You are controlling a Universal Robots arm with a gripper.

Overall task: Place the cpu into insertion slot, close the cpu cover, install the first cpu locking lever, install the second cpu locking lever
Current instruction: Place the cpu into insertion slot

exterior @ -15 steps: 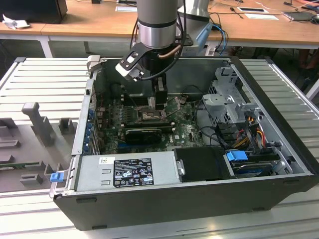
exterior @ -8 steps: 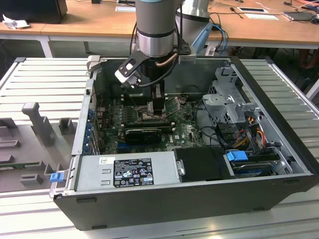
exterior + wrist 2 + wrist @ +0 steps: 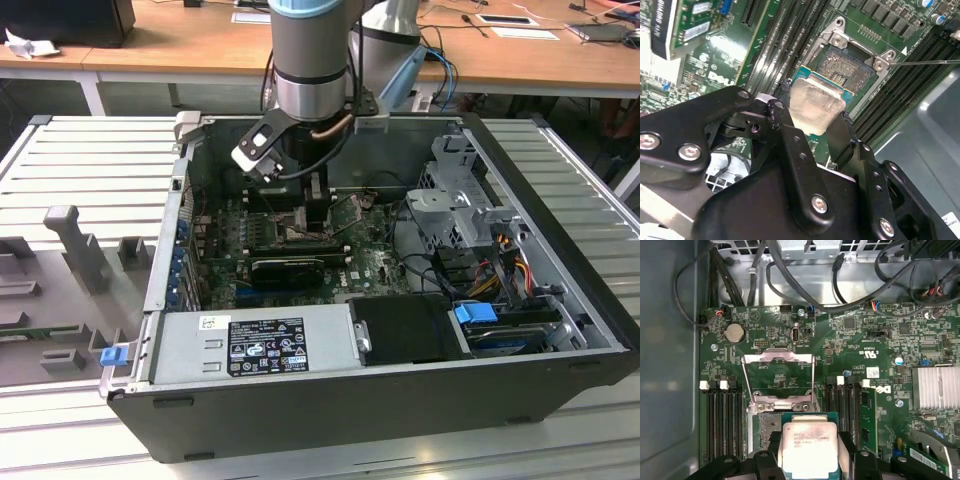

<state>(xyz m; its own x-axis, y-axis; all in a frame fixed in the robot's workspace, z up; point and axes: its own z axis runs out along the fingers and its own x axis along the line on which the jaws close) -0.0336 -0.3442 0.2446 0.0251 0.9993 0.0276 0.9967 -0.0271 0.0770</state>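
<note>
My gripper (image 3: 812, 127) is shut on the cpu (image 3: 815, 106), a flat square chip with a pale silver top, one black finger (image 3: 785, 132) on each side. The chip hangs tilted just over the near edge of the insertion slot (image 3: 847, 70), whose brownish contact field lies partly bare beyond it. In the first wrist view the cpu (image 3: 807, 446) sits between the fingers, and the silvery cpu cover (image 3: 777, 360) stands hinged open past the slot (image 3: 767, 426). A thin locking lever (image 3: 925, 62) sticks out from the slot's corner. In the exterior view the gripper (image 3: 300, 215) reaches down into the computer case.
Memory slots (image 3: 722, 420) flank the socket on both sides. A finned heat sink (image 3: 935, 387) and loose cables (image 3: 880, 285) lie nearby. A long black card (image 3: 285, 265), the power supply (image 3: 250, 345) and a drive cage (image 3: 465, 200) crowd the case.
</note>
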